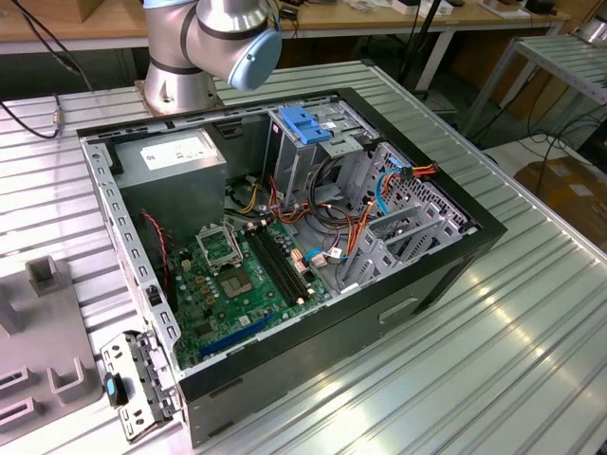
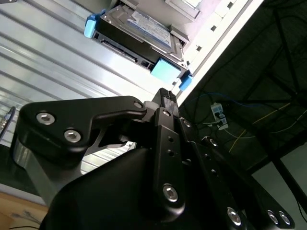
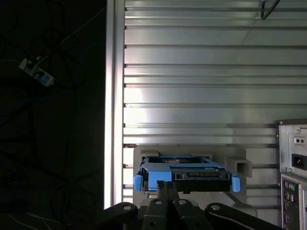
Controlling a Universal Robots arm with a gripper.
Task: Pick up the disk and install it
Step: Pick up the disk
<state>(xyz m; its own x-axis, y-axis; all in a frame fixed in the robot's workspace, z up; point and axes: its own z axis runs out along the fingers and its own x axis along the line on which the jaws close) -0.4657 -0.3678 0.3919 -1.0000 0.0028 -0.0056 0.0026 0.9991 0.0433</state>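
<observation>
One disk (image 3: 184, 173), one black gripper (image 3: 167, 186) close to it.
Dark metal with blue plastic rails, the disk lies flat in a grey cradle (image 3: 237, 165) on the ribbed aluminium table (image 3: 192, 72), near its edge; the gripper's jaws are pressed together, pinching nothing.

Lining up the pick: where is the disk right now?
In both wrist views the disk sits in a grey holder on the ribbed table, near the table's edge, just ahead of the gripper.

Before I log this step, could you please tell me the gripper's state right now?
Gripper: fingers shut, holding nothing; the disk lies apart from it.
</observation>
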